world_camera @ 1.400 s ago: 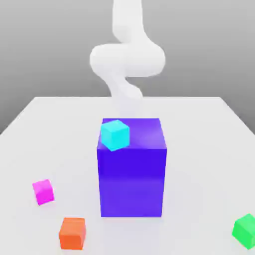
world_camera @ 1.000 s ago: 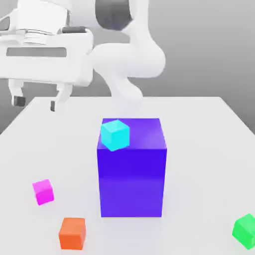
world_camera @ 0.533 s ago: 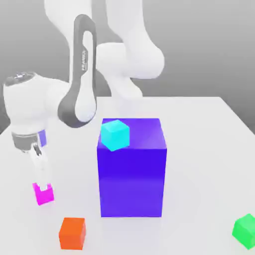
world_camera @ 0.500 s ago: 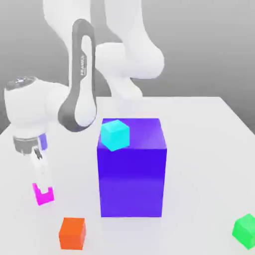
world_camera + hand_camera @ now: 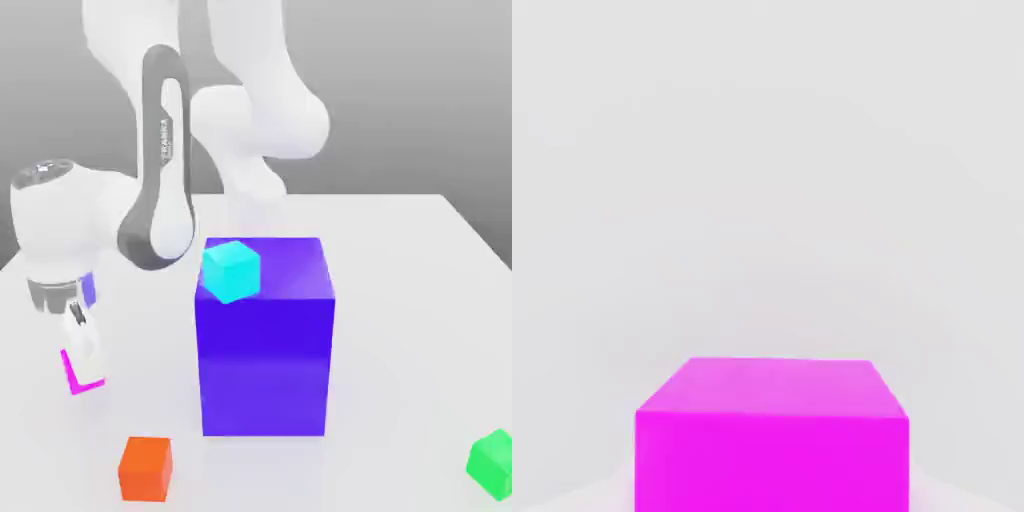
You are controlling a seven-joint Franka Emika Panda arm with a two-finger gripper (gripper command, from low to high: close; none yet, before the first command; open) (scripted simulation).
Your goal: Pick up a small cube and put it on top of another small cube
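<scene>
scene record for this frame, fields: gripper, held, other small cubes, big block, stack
gripper: shut on the magenta cube
held: magenta cube
other small cubes: cyan cube on the big block; orange cube and green cube on the table
big block: blue-violet, upright on the table
stack: magenta cube not yet on another small cube

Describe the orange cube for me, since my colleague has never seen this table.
Find the tall, solid blue-violet block on the white table. In the exterior view, the small, plain orange cube sits near its lower left. Its orange colour sets it apart from the magenta, cyan and green cubes.
</scene>
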